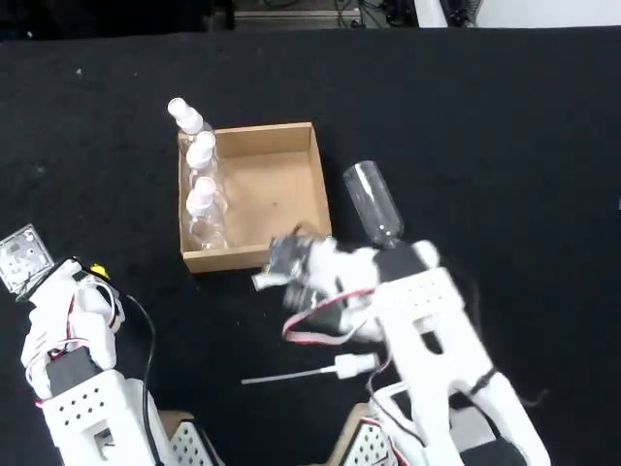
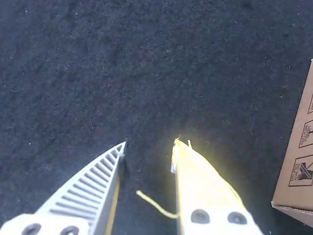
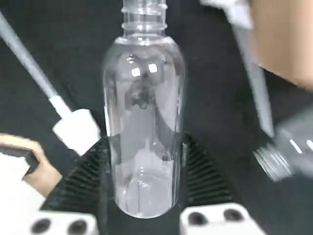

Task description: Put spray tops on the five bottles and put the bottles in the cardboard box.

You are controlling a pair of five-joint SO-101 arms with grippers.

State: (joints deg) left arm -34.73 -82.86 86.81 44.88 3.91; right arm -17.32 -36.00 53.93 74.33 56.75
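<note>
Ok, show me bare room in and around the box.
Box floor is bare from the three bottles along its left wall to its right wall. Table behind the box is bare. Crowded in front: right gripper holding a bottle, spray top.

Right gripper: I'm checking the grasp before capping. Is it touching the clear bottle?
Touching. The right wrist view shows the bottle sitting between the right gripper, whose ribbed pads lie against its sides on both flanks.
</note>
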